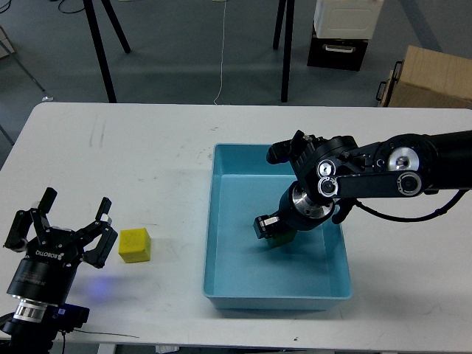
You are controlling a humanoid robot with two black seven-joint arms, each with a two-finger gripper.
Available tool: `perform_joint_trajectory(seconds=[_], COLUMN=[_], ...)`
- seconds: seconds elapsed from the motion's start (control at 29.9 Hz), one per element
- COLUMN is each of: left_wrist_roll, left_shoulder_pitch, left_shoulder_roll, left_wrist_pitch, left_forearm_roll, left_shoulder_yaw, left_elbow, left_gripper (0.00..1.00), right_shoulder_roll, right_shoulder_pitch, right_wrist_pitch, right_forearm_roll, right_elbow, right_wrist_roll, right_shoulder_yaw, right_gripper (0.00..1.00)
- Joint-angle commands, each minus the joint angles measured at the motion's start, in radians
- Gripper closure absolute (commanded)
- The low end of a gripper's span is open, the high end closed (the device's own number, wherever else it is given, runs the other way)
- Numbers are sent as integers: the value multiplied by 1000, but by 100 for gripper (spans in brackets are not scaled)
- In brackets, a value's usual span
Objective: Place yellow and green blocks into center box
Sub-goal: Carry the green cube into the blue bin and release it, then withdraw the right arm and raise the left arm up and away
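Observation:
The blue box [218, 221] lies open in the middle of the white table. My right gripper [271, 230] reaches down into it and is shut on the green block [281, 238], which is low over the box floor, right of its middle. The arm hides most of the block. The yellow block [134, 245] sits on the table left of the box. My left gripper [74, 206] is open and empty, just left of the yellow block and not touching it.
The table's [147, 147] front edge runs close below the box and my left arm. Behind the table stand dark stand legs [99, 51], a black case [338, 51] and a wooden cabinet [428, 77] at the far right.

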Motion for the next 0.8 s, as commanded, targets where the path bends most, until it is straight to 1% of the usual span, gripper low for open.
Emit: perform_joint_trajectory(seconds=[0.0, 0.13, 0.27, 0.37, 0.6, 0.77], left_wrist_roll=[0, 0, 0, 2, 0, 2], left_shoulder_pitch=[0, 1, 0, -2, -12, -15], left_shoulder_roll=[0, 0, 0, 0, -2, 0], left_wrist_pitch=[0, 0, 0, 0, 0, 0], left_forearm_roll=[0, 0, 2, 2, 15, 18], left_shoulder_yaw=[1, 1, 2, 2, 28, 32], left_elbow=[0, 0, 0, 0, 0, 0], left_gripper=[0, 0, 0, 0, 0, 0], right_shoulder_roll=[1, -8, -57, -117, -332, -445], right_shoulder_pitch=[0, 6, 15, 36, 17, -118], right_wrist_pitch=[-16, -16, -15, -13, -15, -16], right_forearm_roll=[3, 4, 42, 92, 203, 335], right_elbow=[-2, -5, -42, -93, -156, -212], right_wrist_roll=[0, 0, 0, 0, 0, 0], right_shoulder_yaw=[7, 32, 87, 159, 457, 683], right_gripper=[2, 2, 2, 2, 1, 0])
